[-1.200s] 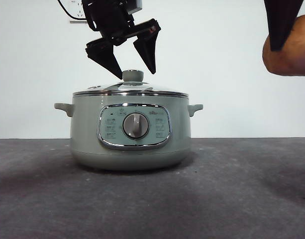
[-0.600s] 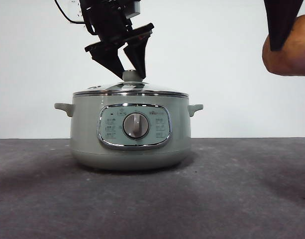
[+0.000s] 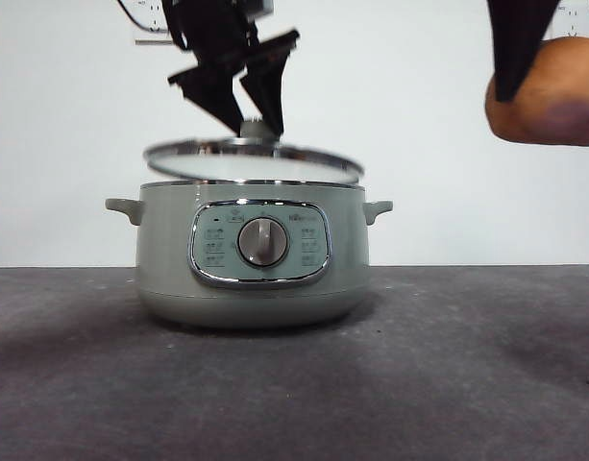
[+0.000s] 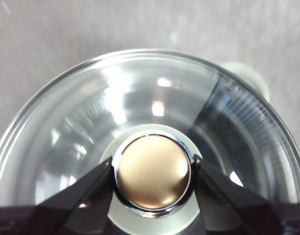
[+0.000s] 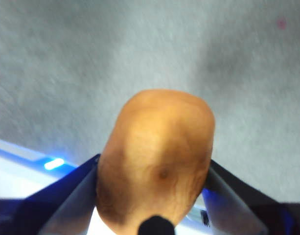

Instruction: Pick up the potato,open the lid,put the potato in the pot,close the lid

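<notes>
The pale green pot (image 3: 251,259) stands in the middle of the table with its dial facing the front camera. Just above its rim hangs the glass lid (image 3: 253,159), slightly tilted and lifted clear of the pot. My left gripper (image 3: 244,123) is shut on the lid's knob (image 4: 152,172); the left wrist view shows both jaws pressed against the knob's sides, with the lid's glass (image 4: 115,112) spread out below. High at the right, my right gripper (image 5: 152,181) is shut on the golden-brown potato (image 5: 157,156), which hangs in the air (image 3: 549,96) well to the right of the pot.
The pot has small side handles (image 3: 124,207) sticking out left and right. Dark grey table surface (image 3: 294,384) stretches in front of the pot, and a white wall stands behind.
My left gripper shut on the lid's knob and raised the lid off the pot. The right gripper with the potato shifted slightly left.
</notes>
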Robot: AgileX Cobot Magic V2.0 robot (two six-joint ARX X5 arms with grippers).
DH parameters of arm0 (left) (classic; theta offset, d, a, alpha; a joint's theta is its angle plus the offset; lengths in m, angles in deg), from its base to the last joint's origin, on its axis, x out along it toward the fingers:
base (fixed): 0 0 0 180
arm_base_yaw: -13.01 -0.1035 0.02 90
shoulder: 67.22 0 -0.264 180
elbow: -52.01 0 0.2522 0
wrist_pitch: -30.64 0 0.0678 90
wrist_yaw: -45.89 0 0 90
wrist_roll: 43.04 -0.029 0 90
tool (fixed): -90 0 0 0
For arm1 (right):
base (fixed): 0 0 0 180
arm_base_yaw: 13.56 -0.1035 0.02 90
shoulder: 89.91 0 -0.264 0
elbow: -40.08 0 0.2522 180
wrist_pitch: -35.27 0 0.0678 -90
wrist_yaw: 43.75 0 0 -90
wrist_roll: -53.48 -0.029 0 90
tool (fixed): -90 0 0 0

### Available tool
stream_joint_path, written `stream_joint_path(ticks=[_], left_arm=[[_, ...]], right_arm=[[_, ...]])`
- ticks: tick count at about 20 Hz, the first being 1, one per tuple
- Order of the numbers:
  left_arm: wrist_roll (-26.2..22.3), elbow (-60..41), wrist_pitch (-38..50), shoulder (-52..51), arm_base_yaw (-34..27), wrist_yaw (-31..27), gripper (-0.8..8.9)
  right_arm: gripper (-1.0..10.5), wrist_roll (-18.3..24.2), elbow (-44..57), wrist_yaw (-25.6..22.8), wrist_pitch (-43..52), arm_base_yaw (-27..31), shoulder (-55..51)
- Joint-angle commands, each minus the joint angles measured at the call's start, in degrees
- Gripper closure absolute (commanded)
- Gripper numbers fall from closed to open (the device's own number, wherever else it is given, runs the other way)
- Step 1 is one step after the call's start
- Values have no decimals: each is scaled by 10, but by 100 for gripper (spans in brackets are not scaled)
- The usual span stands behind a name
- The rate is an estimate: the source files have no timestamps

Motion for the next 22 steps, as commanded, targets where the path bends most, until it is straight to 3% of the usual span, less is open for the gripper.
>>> stream_joint_path(ticks=[1,8,13,15,22], left_arm=[[-5,59,3,-9,-3,1,822],[-7,104,-30,-9,-51,0,822],[-7,104,-35,-9,-120,1,822],[-7,104,-34,-9,-150,1,822],[-7,104,-31,-9,-243,1,822]], right_arm=[[950,2,-8,0,2,-1,-2],[951,-1,-139,-9,47,0,58],[950,33,-332,10,43,0,230],[950,35,-406,34,44,0,304],[955,31,-589,27,105,0,518]])
